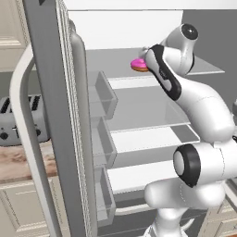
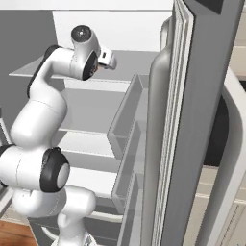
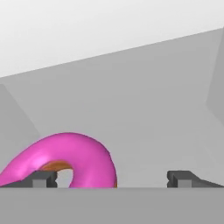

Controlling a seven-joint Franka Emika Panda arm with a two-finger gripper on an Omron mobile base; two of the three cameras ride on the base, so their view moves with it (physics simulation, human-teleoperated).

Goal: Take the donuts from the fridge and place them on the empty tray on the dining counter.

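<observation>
On the top shelf of the fridge lies the pink donut, flat on the grey surface and near its front edge, just beside my wrist in the left base view. From the hand camera the pink donut's glossy magenta ring shows with a sliver of tan dough at the hole, low and to the left. One fingertip sits in front of that hole while the other stands well off to the right, so the gripper is spread wide with nothing between its fingers yet. I judge the donut is off-centre to the hand, not framed for a pinch, so I would shift sideways toward it before closing.

I have the arm reaching high and bent over into the open compartment because the shelf sits above the base. The left door, with its bins, is swung out beside the arm, leaving the way clear. Beyond it a grey toaster stands on a marbled counter.
</observation>
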